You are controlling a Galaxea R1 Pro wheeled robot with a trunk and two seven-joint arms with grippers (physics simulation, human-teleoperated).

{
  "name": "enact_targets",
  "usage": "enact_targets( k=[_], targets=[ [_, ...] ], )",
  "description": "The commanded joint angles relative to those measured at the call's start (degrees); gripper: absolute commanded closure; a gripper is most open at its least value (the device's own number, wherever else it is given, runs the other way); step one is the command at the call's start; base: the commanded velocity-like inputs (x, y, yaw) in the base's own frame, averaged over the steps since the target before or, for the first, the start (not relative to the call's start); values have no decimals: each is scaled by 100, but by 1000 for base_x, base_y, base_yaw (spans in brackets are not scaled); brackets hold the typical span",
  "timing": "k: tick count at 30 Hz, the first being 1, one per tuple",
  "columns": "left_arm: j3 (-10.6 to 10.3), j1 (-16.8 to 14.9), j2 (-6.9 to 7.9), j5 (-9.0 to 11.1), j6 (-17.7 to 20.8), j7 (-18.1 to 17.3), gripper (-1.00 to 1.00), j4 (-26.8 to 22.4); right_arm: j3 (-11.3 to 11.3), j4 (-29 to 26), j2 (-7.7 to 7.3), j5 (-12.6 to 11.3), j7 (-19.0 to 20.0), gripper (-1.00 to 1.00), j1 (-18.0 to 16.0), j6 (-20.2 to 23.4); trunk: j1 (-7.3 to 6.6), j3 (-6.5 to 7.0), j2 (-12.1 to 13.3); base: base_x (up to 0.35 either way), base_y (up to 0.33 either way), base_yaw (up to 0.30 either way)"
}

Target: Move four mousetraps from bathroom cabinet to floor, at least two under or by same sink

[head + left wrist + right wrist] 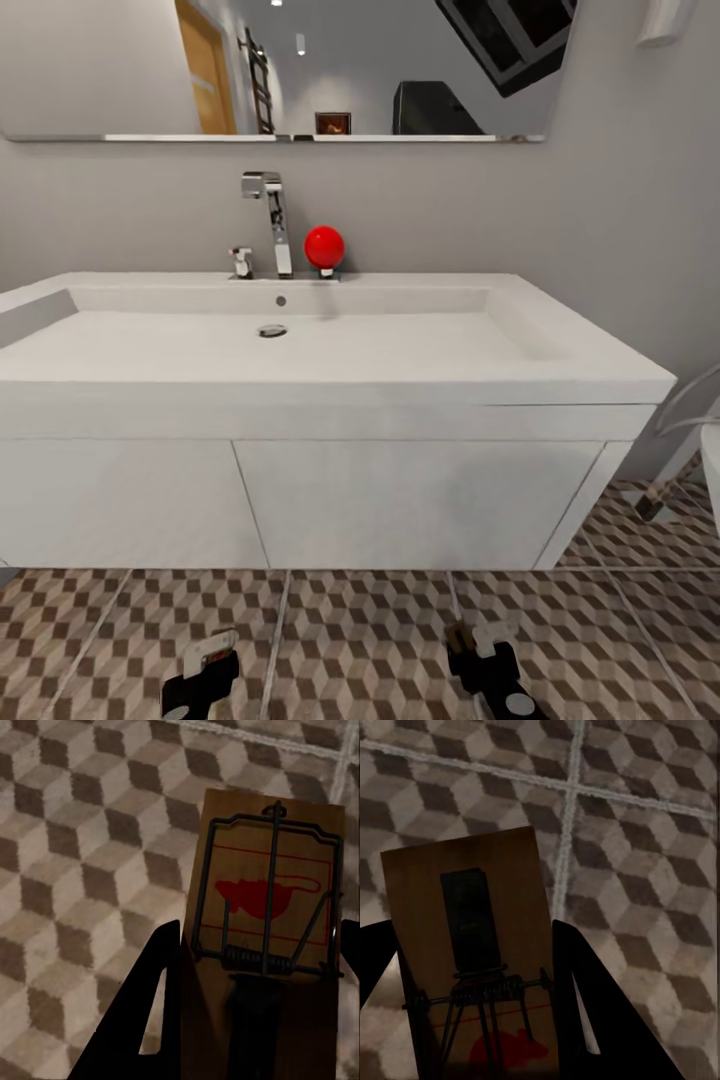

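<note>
My left gripper [205, 672] hangs well above the bathroom floor [370, 640] in front of the white sink [580, 362]. It is shut on a mousetrap [262, 907], a tan board with dark wire and a red mouse print, held between the black fingers [146, 1012]. To its right, my right gripper [485, 655] is shut on a second mousetrap [472, 937], also well above the cube-pattern tiles [630, 840]. In the head view the traps show as small pale and tan bits at the fingertips. The cabinet is out of view.
The white vanity unit [300, 500] under the sink has the tiled floor at its lower edge. A chrome faucet [272, 225] and a red ball [324, 246] stand at the basin's back. A mirror [300, 65] spans the wall. A clear chair leg [660, 490] stands at the right.
</note>
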Motion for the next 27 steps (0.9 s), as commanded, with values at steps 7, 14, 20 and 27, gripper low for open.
enact_targets(
  k=[7, 14, 20, 27],
  targets=[
    [-38, -85, 24, 46, -24, 209, 100, -164, 15, -78, 2, 31, -19, 100, -3, -16, 12, -117, -9, 0, 0, 0],
    [-38, -123, 71, 44, -59, 199, 100, -274, 11, -88, -10, 25, 28, 100, -3, -17, 12, -117, -9, 0, 0, 0],
    [-36, -138, 241, 45, -75, 201, 100, -298, 7, -297, -55, 22, 28, 100, -3, -65, 12, -117, -9, 0, 0, 0],
    [-37, -335, 410, 45, -15, 183, 100, -418, 14, -654, -59, 22, 30, 100, -3, -93, 12, -117, -9, 0, 0, 0]
  ],
)
